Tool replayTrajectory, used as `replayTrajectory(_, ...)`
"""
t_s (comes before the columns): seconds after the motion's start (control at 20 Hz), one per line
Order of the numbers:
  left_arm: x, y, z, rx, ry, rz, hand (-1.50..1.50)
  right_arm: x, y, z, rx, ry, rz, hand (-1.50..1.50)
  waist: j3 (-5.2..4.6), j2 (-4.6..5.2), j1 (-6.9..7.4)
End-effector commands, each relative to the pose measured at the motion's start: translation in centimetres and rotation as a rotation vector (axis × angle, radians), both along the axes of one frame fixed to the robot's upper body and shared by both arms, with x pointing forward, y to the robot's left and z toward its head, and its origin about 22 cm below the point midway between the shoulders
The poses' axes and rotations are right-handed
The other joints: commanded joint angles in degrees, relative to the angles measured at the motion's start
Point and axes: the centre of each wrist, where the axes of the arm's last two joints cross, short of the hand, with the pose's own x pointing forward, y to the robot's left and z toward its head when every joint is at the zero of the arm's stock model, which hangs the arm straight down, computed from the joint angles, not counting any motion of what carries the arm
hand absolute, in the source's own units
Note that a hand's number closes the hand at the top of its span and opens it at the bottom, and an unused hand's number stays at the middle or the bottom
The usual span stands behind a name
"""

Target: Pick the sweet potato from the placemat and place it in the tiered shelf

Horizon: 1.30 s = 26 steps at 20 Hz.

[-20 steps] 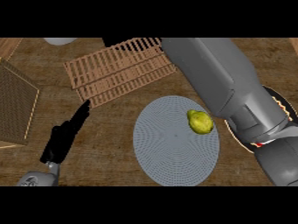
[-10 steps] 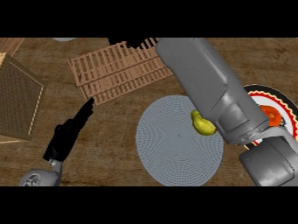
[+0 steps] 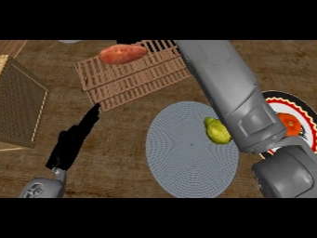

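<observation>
The reddish-brown sweet potato (image 3: 123, 53) lies on the far left part of the slatted wooden tiered shelf (image 3: 136, 79), with nothing touching it. The round grey placemat (image 3: 185, 155) lies nearer to me and holds a yellow-green fruit (image 3: 218, 130). My right forearm (image 3: 226, 93) crosses the placemat's right side and the shelf's right end, then leaves the view at the top, so its hand is hidden. My left hand (image 3: 75, 137) rests open on the counter left of the placemat, its fingers straight and pointing toward the shelf.
A large wooden box (image 3: 6, 102) stands at the left. A plate (image 3: 310, 122) with a patterned rim, carrying an orange item (image 3: 293, 125), sits at the right, partly behind my right arm. Bare counter (image 3: 123, 153) lies between my left hand and the placemat.
The sweet potato now shows lying free on the shelf, where the right hand's dark fingers were. The right forearm has swung left, uncovering more of the plate. The left hand has not moved.
</observation>
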Motion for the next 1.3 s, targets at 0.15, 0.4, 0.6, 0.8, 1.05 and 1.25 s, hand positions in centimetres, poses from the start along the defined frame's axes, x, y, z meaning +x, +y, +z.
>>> replayTrajectory(0.15,-1.5,0.9,-2.0,-0.010,0.033,0.025,0.00,0.9,-2.9,2.9,0.181,-0.163,-0.271,-1.50,-0.09,-0.79,-2.12)
replayTrajectory(0.4,-2.0,1.9,-0.9,0.011,0.031,0.061,0.00,1.8,-8.2,0.4,0.216,-0.183,-0.498,-1.50,0.03,-1.59,-3.98)
replayTrajectory(0.6,-2.5,0.2,-2.0,-0.004,0.033,0.089,0.00,2.2,-15.5,-0.7,0.184,-0.114,-0.545,-1.50,0.04,-1.94,-5.41)
replayTrajectory(0.8,-1.4,3.0,-0.4,0.006,0.065,0.095,0.00,1.6,-20.8,-1.2,0.178,-0.142,-0.491,-1.50,0.06,-2.01,-5.61)
replayTrajectory(1.05,-3.8,1.8,-2.9,-0.008,0.064,0.107,0.00,-0.1,-27.0,-3.1,0.115,-0.166,-0.435,-1.50,0.05,-2.19,-6.03)
replayTrajectory(1.25,-2.9,2.1,-1.4,0.000,0.025,0.087,0.00,-0.2,-28.4,-0.6,0.083,-0.185,-0.400,-1.50,0.04,-2.07,-5.25)
